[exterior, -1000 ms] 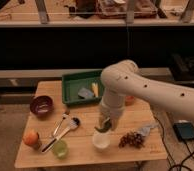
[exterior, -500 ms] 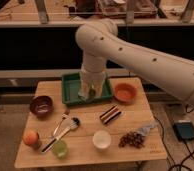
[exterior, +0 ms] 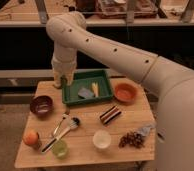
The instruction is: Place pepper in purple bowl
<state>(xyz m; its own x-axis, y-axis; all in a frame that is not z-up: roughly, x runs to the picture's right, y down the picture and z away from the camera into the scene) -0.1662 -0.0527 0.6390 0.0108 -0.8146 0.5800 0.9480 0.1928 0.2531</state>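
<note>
Camera view, tool first: gripper (exterior: 63,81) pointing down at end of big white arm (exterior: 115,50), hanging above back-left corner of wooden table (exterior: 90,152), over left rim of green tray (exterior: 90,102)

Clamped on pepper (exterior: 64,80): small dark-green bit showing between the pale fingertips, off the table, not in any bowl

Outward from gripper:
- green tray directly to picture-right of gripper, but cannot tell height gap or contact; holding a grey piece (exterior: 85,93) and a yellow piece (exterior: 95,89) side by side
- purple bowl (exterior: 41,105) below and slightly picture-left of gripper, nearer camera, close by but apart; looks empty
- orange bowl (exterior: 125,92) beyond tray, further picture-right of gripper
- dark striped packet (exterior: 110,114) lying tilted, right of and nearer camera than gripper, just in front of tray
- utensils (exterior: 65,129) lying diagonally, straight toward camera from gripper
- orange fruit (exterior: 31,137) and pale-green cup (exterior: 60,148) well toward camera from gripper, at front-left edge
- white bowl (exterior: 102,140) at front, well apart from gripper to picture-right
- dark cluster of small pieces (exterior: 132,139) beside white bowl, farthest from gripper
</note>
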